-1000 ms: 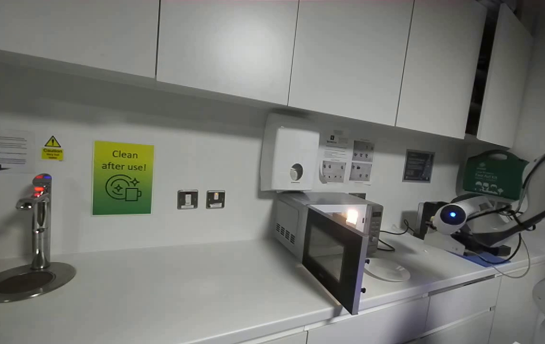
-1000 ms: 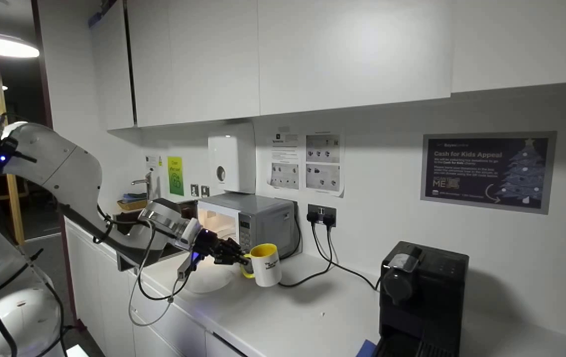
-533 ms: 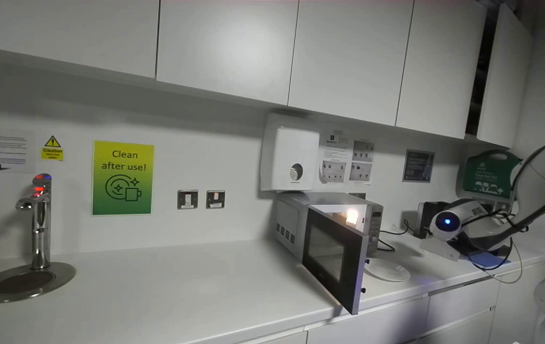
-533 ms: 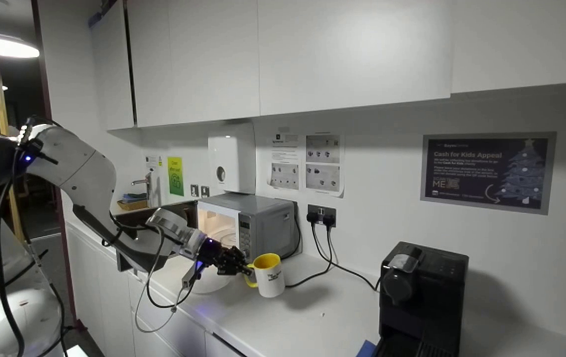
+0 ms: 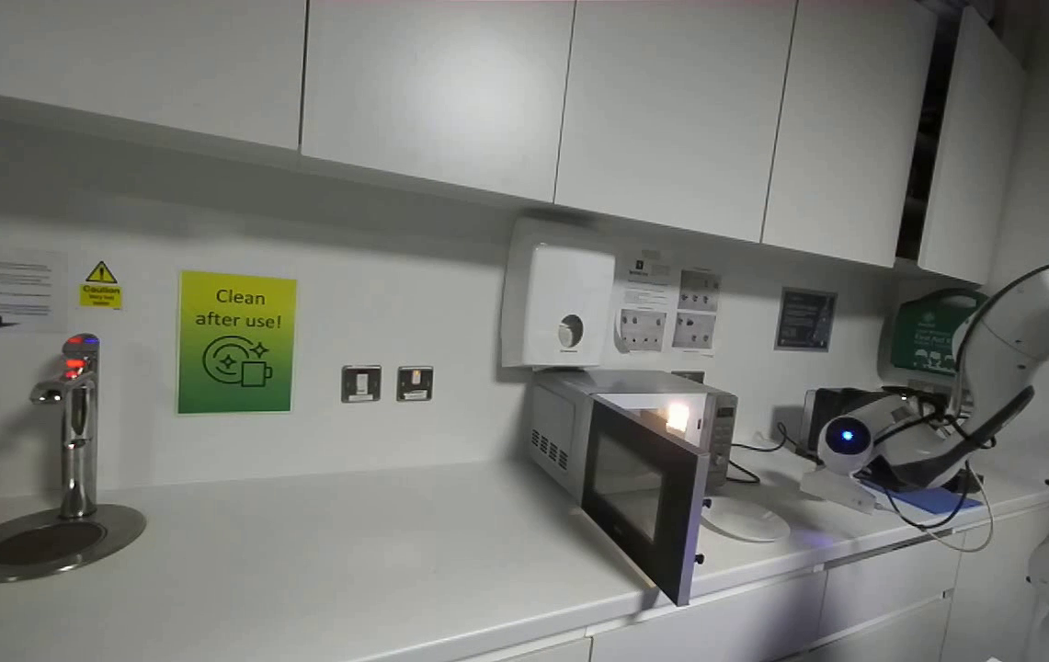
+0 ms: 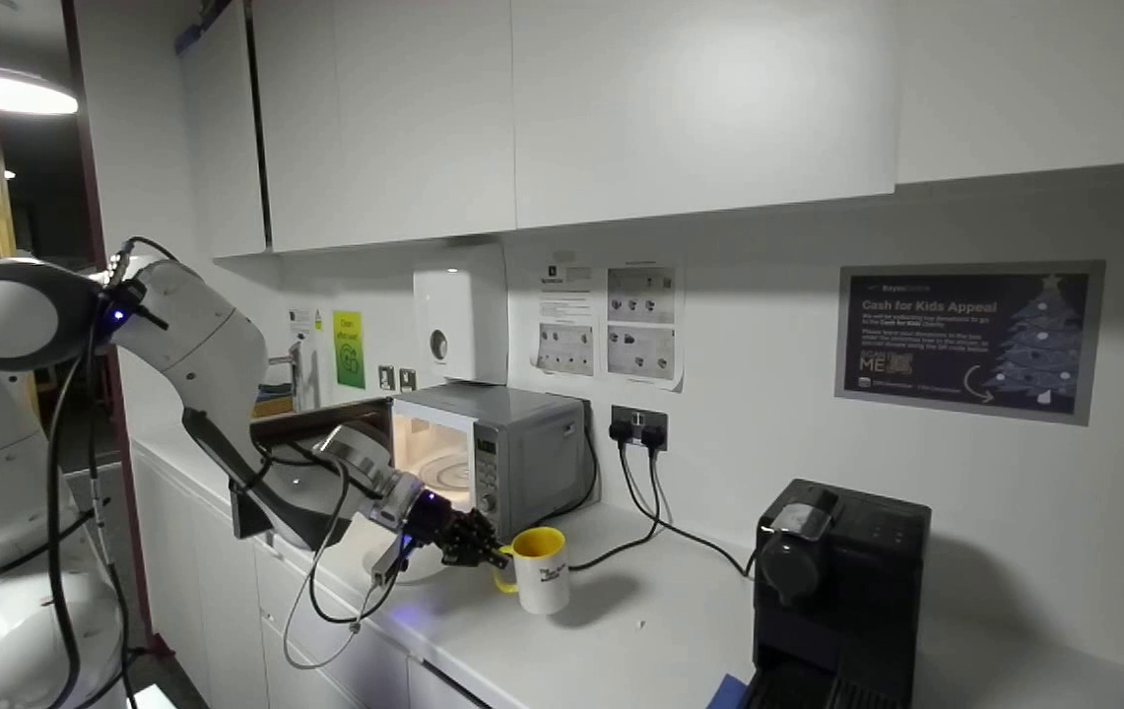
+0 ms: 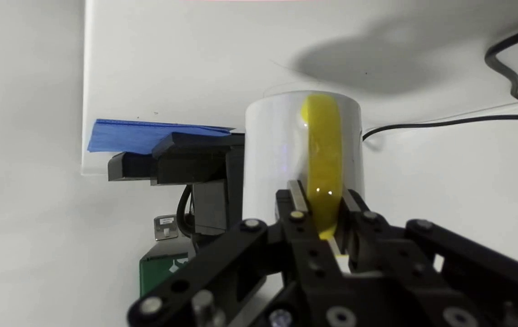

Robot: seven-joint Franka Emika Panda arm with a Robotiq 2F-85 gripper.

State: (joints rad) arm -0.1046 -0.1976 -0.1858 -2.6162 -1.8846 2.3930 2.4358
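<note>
Mug (image 7: pixel 273 154), handle (image 7: pixel 324 150) within claw (image 7: pixel 323 196)

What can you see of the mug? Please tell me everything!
The mug is white outside and yellow inside, with a yellow handle and small dark writing. It looks shiny, like pottery. It's nearly upright, mouth up, over the counter near the microwave. The tool grips its handle. I can't tell whether it touches the counter or holds anything.

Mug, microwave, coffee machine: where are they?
Mug (image 7: pixel 281 154): in the wrist view, on its white body.
Microwave (image 6: pixel 540 461): in an exterior view, on its grey side.
Coffee machine (image 6: pixel 862 591): in an exterior view, on its black body.
</note>
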